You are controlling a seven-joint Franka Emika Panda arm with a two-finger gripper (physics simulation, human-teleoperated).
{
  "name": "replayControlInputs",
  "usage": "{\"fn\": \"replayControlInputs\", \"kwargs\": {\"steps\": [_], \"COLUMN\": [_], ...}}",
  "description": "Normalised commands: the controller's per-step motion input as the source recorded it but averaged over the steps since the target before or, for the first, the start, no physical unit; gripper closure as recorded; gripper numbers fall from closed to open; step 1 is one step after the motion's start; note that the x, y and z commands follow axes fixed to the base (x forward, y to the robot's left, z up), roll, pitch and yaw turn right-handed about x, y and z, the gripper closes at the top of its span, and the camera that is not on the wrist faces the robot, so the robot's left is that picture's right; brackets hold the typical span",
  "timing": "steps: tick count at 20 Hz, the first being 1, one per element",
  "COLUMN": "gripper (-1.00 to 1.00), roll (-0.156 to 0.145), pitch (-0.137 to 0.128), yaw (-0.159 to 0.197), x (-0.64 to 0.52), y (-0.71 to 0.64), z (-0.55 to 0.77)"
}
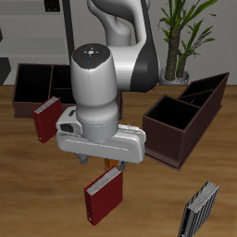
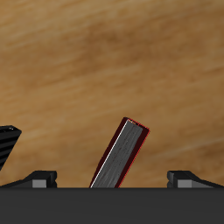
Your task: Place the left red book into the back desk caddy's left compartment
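No readable text, label, brand, number or sign appears in either view. The covers of the two red books, one standing below the arm and one farther back at about ten o'clock from it, are plain. The grey striped book, both dark caddies and the wooden worktop carry no markings.

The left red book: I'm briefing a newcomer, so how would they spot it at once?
Find the white robot arm over the wooden table; the left red book stands directly below its gripper, near the table's front edge. The other red book stands farther back beside the long low caddy, and the nearby striped book is grey.
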Motion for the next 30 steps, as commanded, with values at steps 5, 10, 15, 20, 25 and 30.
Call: {"fn": "replayControlInputs", "kwargs": {"steps": [5, 10, 15, 20, 25, 30], "gripper": [-1.00, -1.00, -1.00, -1.00, 1.00, 1.00], "roll": [-0.012, -0.005, 0.022, -0.009, 0.014, -0.004], "pitch": [-0.001, 0.019, 0.042, 0.021, 0.040, 0.006], "yaw": [-0.046, -0.027, -0.021, -0.022, -0.025, -0.005], "x": [-0.01, -0.03, -0.02, 0.00, 0.02, -0.02], "y": [-0.09, -0.06, 0.01, -0.03, 0.02, 0.01], "z": [-0.24, -0.30, -0.34, -0.20, -0.33, -0.02]}}
